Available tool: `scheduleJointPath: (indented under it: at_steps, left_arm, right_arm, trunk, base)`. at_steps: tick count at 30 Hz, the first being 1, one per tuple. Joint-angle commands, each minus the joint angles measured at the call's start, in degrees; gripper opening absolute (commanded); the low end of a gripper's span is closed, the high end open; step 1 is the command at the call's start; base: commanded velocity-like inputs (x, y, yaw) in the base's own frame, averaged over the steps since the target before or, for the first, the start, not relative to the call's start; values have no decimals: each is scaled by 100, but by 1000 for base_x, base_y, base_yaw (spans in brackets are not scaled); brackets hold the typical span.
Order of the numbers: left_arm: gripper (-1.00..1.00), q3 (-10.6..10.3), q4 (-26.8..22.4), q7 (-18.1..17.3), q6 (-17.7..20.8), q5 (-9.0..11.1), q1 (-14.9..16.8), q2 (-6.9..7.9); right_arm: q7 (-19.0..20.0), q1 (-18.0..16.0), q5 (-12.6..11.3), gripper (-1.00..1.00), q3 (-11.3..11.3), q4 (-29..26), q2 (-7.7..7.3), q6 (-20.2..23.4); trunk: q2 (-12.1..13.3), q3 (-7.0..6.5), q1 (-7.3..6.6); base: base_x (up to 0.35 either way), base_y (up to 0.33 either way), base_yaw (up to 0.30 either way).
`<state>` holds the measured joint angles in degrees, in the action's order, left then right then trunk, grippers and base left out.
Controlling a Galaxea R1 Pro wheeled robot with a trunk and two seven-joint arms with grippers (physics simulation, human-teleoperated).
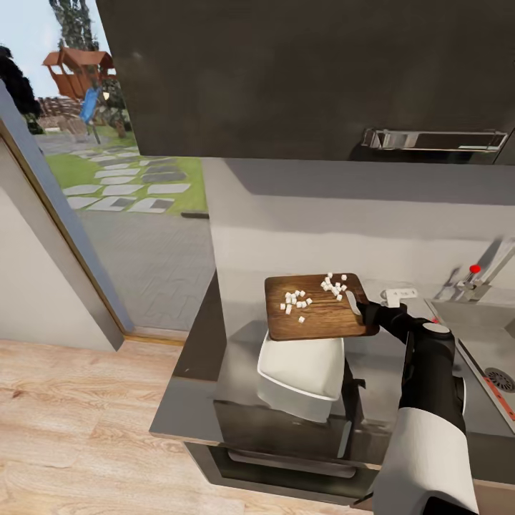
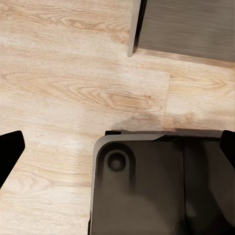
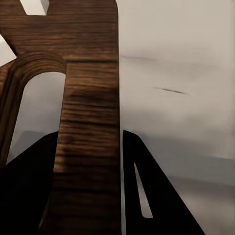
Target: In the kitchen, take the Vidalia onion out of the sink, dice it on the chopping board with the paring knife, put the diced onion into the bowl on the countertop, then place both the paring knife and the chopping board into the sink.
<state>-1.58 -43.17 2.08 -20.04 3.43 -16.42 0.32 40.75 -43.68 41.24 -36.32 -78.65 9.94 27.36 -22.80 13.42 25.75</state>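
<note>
The right pincer is closed on the right end of the chopping board, its dark fingers clamped either side of the wood by the slot hole, as the right wrist view shows close up. The board is held in the air, roughly level, above the desk. Diced onion lies on it in two loose clusters, one near the middle and one toward the far right corner close to the pincer.

Directly under the board's near edge sits the bowl, white and squarish, on the dark glossy desk; the board overlaps the bowl's far rim in the head view. To the left of board and bowl the desk ends at its corner, with open wood floor beyond and a wide glass opening onto a garden. Behind the board rises a pale wall, with a dark cabinet overhead, leaving open room above the board.

To the right, past the right arm, lies the sink with its round drain and red-knobbed tap; a small white fitting stands on the desk just behind the pincer.

The left pincer hangs low over the floor, its fingertips spread wide apart and holding nothing, with part of the robot's dark base below it.
</note>
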Motion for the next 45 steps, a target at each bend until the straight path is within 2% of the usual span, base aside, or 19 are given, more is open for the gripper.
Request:
scheduleJointPath:
  at_steps: [1,13,24,30,35,45]
  left_arm:
    - [100,-19,-4,21,-8,35,-1,0]
    - [100,-18,11,26,-8,28,-1,-5]
    - [100,-17,2,24,-8,26,-1,1]
    - [100,-17,3,22,-8,27,-1,1]
    - [100,-20,16,24,-8,29,-1,0]
    - [100,-17,24,27,-8,31,-1,-1]
  right_arm:
    - [47,-9,41,-100,-15,-9,6,12]
    - [47,-9,51,-100,-15,-10,6,7]
    - [47,-9,70,-100,-15,-15,6,6]
    - [47,-9,237,-100,-9,-40,6,1]
    - [47,-9,514,-100,1,-53,6,-2]
    - [47,-9,566,-100,6,-54,6,-3]
  trunk:
    - [-11,10,4]
    - [-11,10,4]
    - [-11,10,4]
    - [-11,10,4]
    - [-11,10,4]
    - [-11,10,4]
  base:
    - [0,-24,0]
    - [0,-237,0]
    - [0,-20,0]
    - [0,0,0]
    - [-111,0,0]
    - [-127,0,0]
